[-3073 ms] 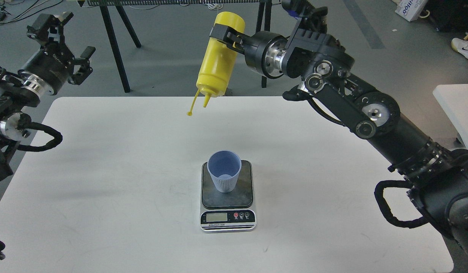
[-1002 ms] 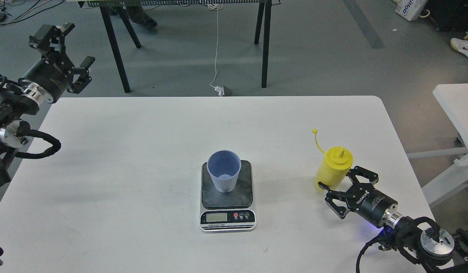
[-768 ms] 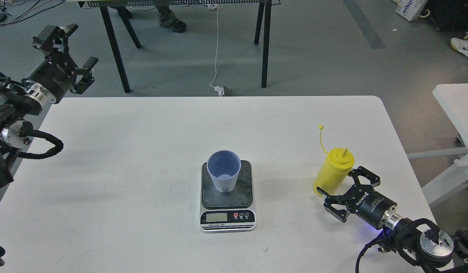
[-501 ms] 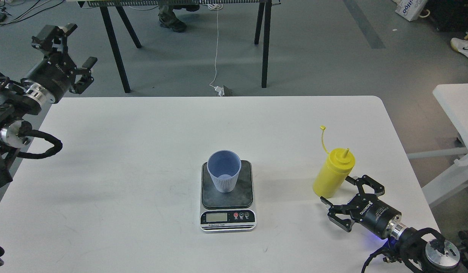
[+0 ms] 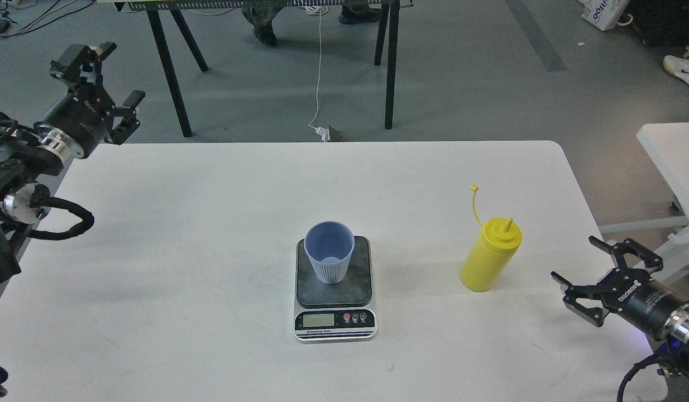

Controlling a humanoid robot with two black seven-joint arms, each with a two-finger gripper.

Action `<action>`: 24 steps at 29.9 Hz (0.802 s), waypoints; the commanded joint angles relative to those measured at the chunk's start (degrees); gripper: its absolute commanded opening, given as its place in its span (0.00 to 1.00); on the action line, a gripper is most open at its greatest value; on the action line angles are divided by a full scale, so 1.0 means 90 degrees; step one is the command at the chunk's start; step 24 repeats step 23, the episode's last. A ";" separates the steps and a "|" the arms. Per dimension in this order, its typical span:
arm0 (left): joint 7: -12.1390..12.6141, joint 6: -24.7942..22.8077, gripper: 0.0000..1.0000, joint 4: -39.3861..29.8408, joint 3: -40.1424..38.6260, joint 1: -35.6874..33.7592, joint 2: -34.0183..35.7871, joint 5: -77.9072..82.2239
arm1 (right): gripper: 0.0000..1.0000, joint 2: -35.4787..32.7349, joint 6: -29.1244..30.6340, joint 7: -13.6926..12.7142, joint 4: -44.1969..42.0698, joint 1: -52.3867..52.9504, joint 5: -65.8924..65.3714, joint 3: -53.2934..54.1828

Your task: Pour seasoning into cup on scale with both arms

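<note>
So the seasoning bottle (image 5: 491, 255) is standing upright on the desk (image 5: 210, 195), right of centre in the frame, nozzle up, with its little cap dangling off the tether strap above it. The cup (image 5: 329, 259) sits on the dark platform of the scale (image 5: 334, 289) near the middle of the frame, well apart from the bottle. Can't tell from this angle whether there's anything in it, and the display is too small to read.

Right tool (image 5: 590, 279) is at the lower right, fingers spread wide, gripping nothing and clear of the bottle. Left tool (image 5: 99, 78) is up in the upper left corner, off past the desk edge, also spread open and empty.

My read — nobody has hold of the bottle, so whichever way you count it, the step in hand is the right arm's business with that bottle. If it goes in for a grab, I'd aim at the mid-body, below the shoulder, come in level so it doesn't tip, and squeeze gently since the cap is off and soft plastic will spit. Stay clear of the strap. When carrying it over, don't bump the cup — it's light and just resting on the platform.
</note>
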 commanded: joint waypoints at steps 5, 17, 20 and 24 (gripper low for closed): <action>-0.0011 0.0001 0.99 -0.0037 -0.0009 0.0119 0.0047 -0.0004 | 0.98 -0.0338 -0.0001 0.0001 -0.0707 0.2141 -0.0055 -0.0233; -0.0027 0.0001 0.99 -0.0037 -0.0087 0.0177 0.0048 -0.0091 | 0.98 0.0452 -0.0001 0.0001 -0.1636 0.2768 -0.0055 -0.0586; -0.0021 0.0001 0.99 -0.0037 -0.0068 0.0177 0.0028 -0.0082 | 0.98 0.0492 -0.0001 0.0001 -0.1685 0.2788 -0.0055 -0.0576; -0.0011 0.0001 0.99 -0.0037 -0.0029 0.0177 0.0018 -0.0072 | 0.98 0.0501 -0.0001 0.0001 -0.1831 0.2934 -0.0055 -0.0586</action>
